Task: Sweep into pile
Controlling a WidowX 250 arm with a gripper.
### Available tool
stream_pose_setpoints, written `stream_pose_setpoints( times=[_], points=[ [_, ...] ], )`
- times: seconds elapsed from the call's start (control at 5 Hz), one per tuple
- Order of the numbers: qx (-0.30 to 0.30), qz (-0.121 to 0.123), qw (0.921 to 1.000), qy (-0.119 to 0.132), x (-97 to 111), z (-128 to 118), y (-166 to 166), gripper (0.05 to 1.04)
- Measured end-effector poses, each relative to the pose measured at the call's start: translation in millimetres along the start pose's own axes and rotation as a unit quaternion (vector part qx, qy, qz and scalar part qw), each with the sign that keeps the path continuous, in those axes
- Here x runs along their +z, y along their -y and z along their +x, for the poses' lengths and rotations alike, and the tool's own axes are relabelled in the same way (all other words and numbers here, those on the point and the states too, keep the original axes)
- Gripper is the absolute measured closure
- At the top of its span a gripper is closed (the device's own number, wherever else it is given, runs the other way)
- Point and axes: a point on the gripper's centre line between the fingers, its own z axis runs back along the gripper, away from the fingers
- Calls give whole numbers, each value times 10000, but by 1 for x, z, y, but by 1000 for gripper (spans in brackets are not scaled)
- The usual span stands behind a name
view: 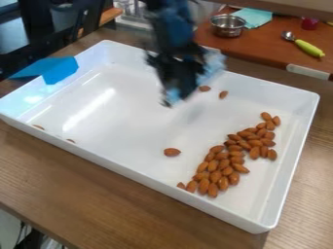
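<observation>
Almonds [224,163] are in the white tray, mostly bunched in one band running from about 3 o'clock round to between 5 and 6, many touching.

Clock directions for the table things are from view centre; for almonds, from tray centre. Wooden table [78,180] runs under the tray. Tray [130,175], big, rectangular, raised walls, sits mid-view, set at a slant. Orange-brown surface [280,48] beyond it, 1 to 2 o'clock.

Black arm [172,24] comes in from 12 o'clock. Gripper [174,92] hangs over the tray, 12 o'clock, blurred; can't tell the claw's state. Pale blue blur [213,65] just beside it, can't tell if held.

Blue piece [60,69] lies over the tray rim at 10 o'clock, bent. Teal cloth [257,17] at 1 o'clock, metal bowl [228,25] right beside it. Spoon with yellow-green handle [309,48] at 2 o'clock. Small dark-red thing [309,23] between 1 and 2, too small to tell what.

Stray almonds: two near each other at 1 o'clock, one apart near the middle toward 5, two by the wall at 9, partly hidden by the rim.
</observation>
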Motion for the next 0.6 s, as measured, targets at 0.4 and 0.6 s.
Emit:
stream_pose_setpoints(
  times=[0.4, 0.6],
  points=[
    [-84, 555, 9984, 59, 1, -37, -84, 704],
    [-148, 755, 9970, 110, 8, -61, -134, 704]
  ],
)
